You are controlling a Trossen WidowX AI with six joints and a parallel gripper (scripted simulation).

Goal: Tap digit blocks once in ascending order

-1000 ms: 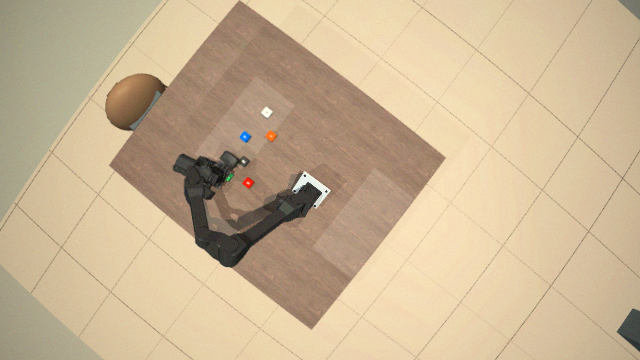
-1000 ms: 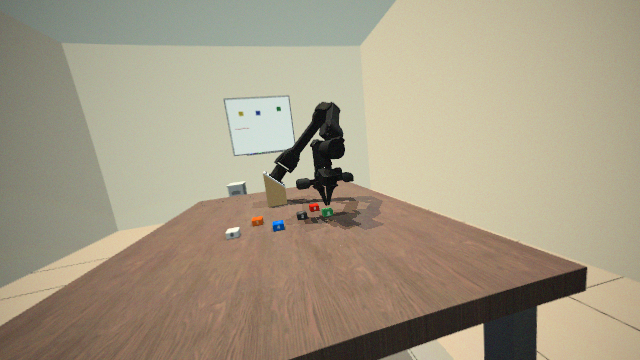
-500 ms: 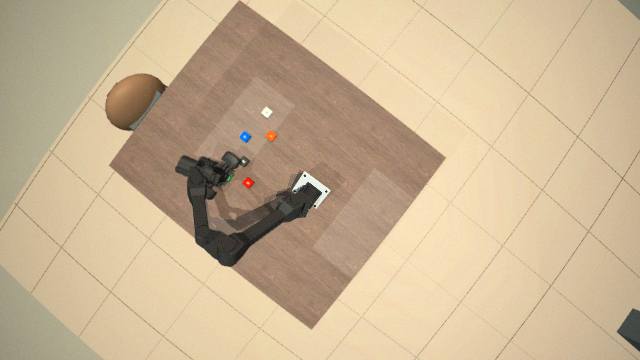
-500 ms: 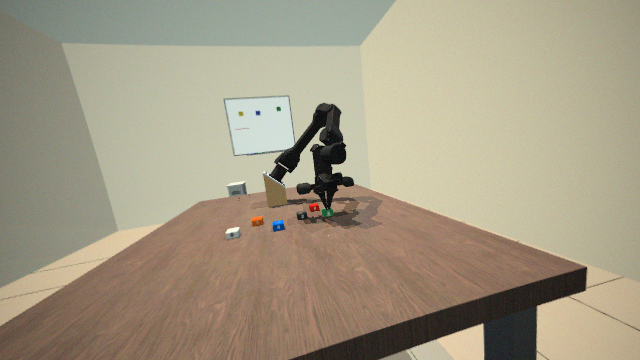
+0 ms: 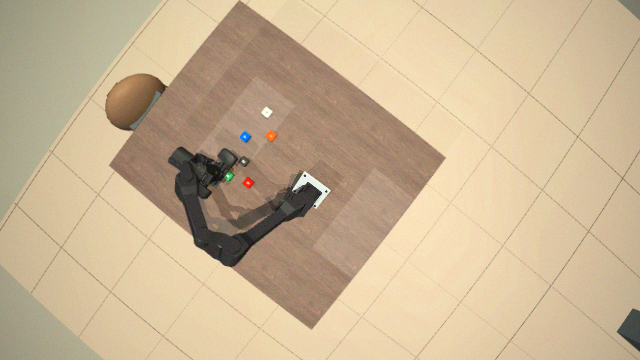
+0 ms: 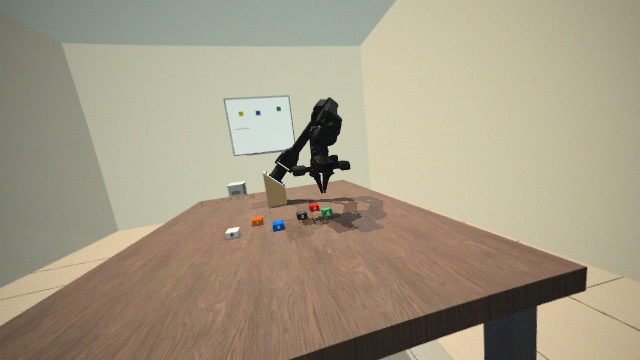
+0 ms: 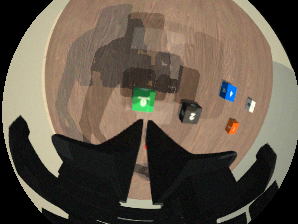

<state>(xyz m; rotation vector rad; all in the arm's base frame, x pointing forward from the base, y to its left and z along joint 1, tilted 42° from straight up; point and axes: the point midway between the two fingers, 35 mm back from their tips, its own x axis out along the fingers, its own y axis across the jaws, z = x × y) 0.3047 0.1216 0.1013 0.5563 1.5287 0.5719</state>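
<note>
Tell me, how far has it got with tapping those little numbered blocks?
Nothing shows any block as tapped; taps leave no mark. All six blocks stand apart on the table. The hand hangs shut and empty above the green block, touching nothing. The digits are too small to read, so what is left is unclear.

Six small digit-printed cubes sit flat mid-table: white (image 5: 267,112), blue (image 5: 245,136), orange (image 5: 271,135), black (image 5: 244,161), green (image 5: 229,176), red (image 5: 248,183).
</note>
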